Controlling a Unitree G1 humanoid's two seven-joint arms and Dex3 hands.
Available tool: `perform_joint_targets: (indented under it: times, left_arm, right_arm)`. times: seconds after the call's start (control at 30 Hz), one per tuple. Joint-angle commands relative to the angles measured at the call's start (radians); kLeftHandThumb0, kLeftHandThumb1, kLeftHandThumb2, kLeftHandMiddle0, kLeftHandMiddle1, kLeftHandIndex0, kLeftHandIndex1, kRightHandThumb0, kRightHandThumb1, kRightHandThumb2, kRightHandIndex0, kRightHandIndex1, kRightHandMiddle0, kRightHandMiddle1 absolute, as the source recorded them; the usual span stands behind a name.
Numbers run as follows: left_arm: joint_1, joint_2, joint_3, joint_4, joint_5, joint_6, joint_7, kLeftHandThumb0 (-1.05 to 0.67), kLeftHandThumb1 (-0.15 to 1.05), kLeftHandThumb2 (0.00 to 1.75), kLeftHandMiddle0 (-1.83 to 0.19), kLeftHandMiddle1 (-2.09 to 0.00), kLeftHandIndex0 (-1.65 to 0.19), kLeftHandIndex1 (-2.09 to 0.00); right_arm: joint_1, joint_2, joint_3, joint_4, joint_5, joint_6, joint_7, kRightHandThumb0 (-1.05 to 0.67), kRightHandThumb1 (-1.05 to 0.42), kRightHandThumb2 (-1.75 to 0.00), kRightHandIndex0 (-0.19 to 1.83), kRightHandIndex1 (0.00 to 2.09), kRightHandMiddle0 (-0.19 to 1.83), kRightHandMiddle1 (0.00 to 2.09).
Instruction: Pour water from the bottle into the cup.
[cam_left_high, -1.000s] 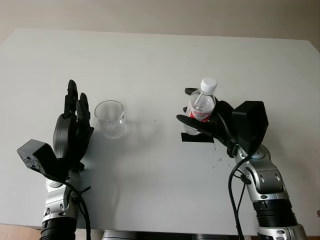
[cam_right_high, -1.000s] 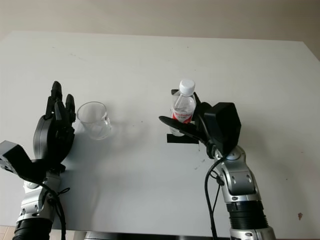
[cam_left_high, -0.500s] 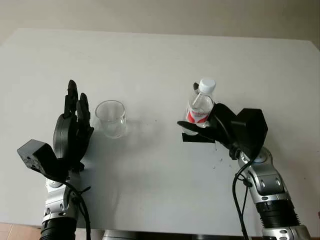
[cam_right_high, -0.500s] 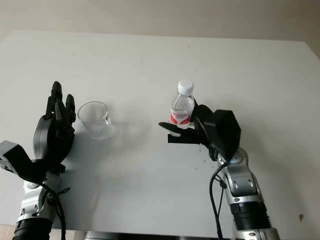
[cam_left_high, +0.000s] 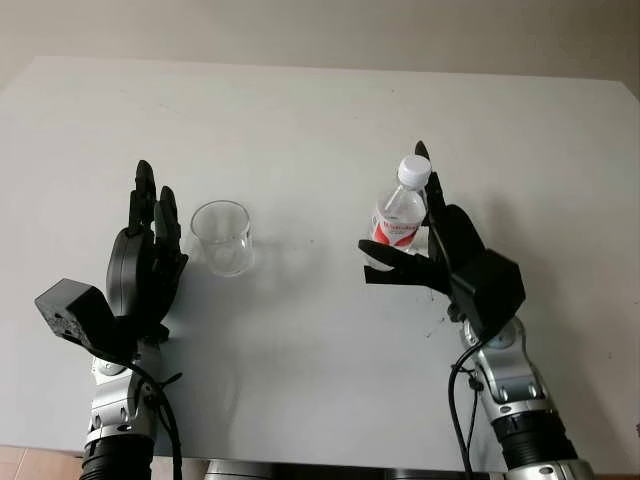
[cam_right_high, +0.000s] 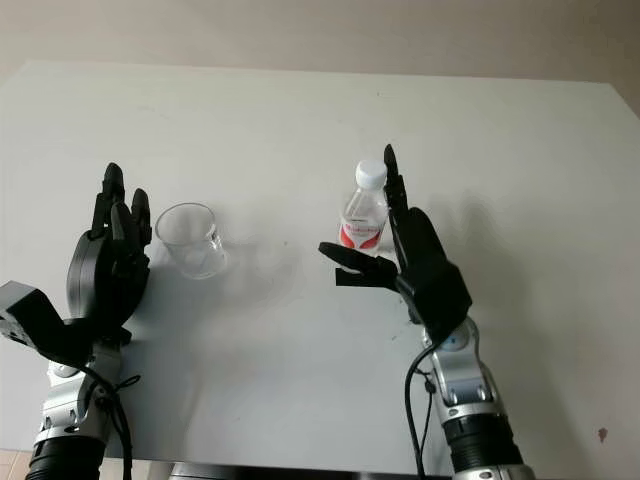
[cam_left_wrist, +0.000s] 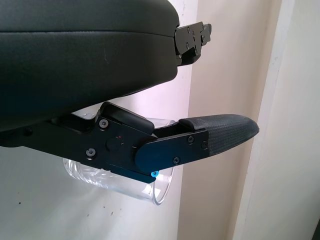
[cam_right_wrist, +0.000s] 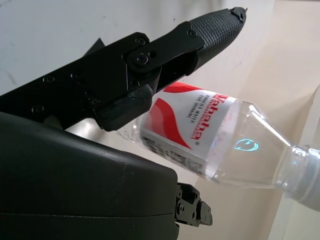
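Water bottle (cam_left_high: 402, 218) is seen on the right part of the white table (cam_left_high: 320, 120), standing up with a small lean, its white cap (cam_left_high: 414, 170) on top and a red and white label (cam_right_wrist: 192, 127) around its middle. It is made of clear plastic. A black patch (cam_left_high: 390, 278) is seen on the table at its foot.

The right hand (cam_left_high: 440, 250) is placed just beside the bottle — on its right side. The fingers (cam_left_high: 428, 195) are stretched upward next to the cap, and the thumb (cam_left_high: 395, 257) is stretched across in front of the bottle's lower part. The bottle is not squeezed; the hand is held open around it. Whether the thumb is touching the plastic cannot be told. In the right wrist view, the bottle is seen lying between the thumb and the black shell of the hand.

The cup (cam_left_high: 221, 237) — clear and with nothing seen inside — is set upright on the left part of the table, well apart from the bottle.

The left hand (cam_left_high: 147, 255) is held just beside the cup, on its left side, with the fingers pointed away from the robot. Nothing is held in it, so it is open. In the left wrist view, the cup (cam_left_wrist: 120, 175) is seen behind the black thumb (cam_left_wrist: 200, 142).
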Motion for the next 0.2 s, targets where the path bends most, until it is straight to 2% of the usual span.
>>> perform_joint_targets:
  times: [0.0,0.17]
  left_arm:
    - [0.014,0.000,0.005,0.003,-0.002,0.001,0.002,-0.81,1.05,0.62,0.17,-0.05,0.19,-0.02]
    - [0.013,0.001,0.006,0.003,-0.004,-0.003,-0.002,-0.81,1.05,0.62,0.18,-0.05,0.19,-0.01]
  right_arm:
    - [0.018,0.009,-0.010,0.010,0.004,-0.029,-0.011,-0.93,-0.94,-0.06,-0.19,0.00,-0.19,0.00]
    - [0.043,0.009,0.000,-0.014,-0.001,-0.034,-0.010,-0.94,-0.94,-0.06,-0.19,0.00,-0.19,0.00]
